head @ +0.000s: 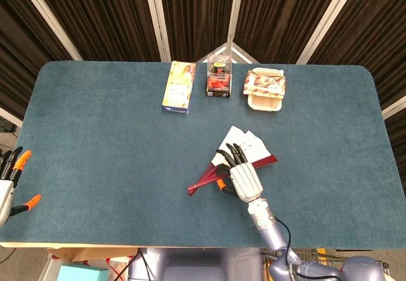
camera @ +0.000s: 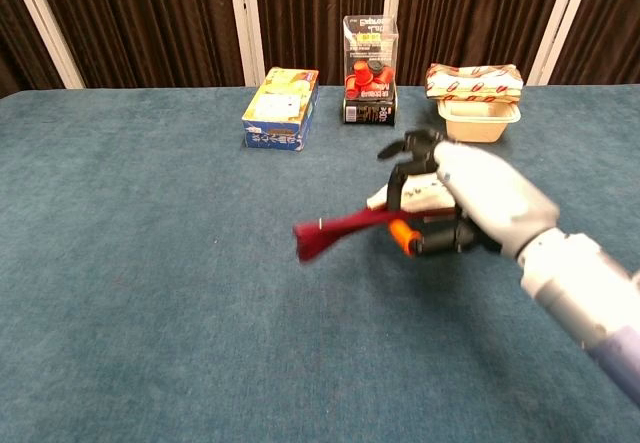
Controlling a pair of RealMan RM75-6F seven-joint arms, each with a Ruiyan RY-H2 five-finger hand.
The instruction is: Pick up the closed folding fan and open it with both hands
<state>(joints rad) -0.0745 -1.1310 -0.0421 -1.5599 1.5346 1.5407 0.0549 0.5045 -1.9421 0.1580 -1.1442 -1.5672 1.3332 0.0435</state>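
Note:
The folding fan, with dark red ribs and a white paper leaf, is partly spread. My right hand grips it around the ribs, near the middle of the table's front half. In the chest view the fan hangs above the blue cloth, its rib end pointing left, and the right hand wraps over it with the orange-tipped thumb underneath. The white leaf is mostly hidden behind the hand there. My left hand stays off the table's left edge, fingers apart and holding nothing.
Along the far side of the table stand a yellow box, a clear case of red items and a cream tray with a patterned packet on top. Dark curtains close off the back.

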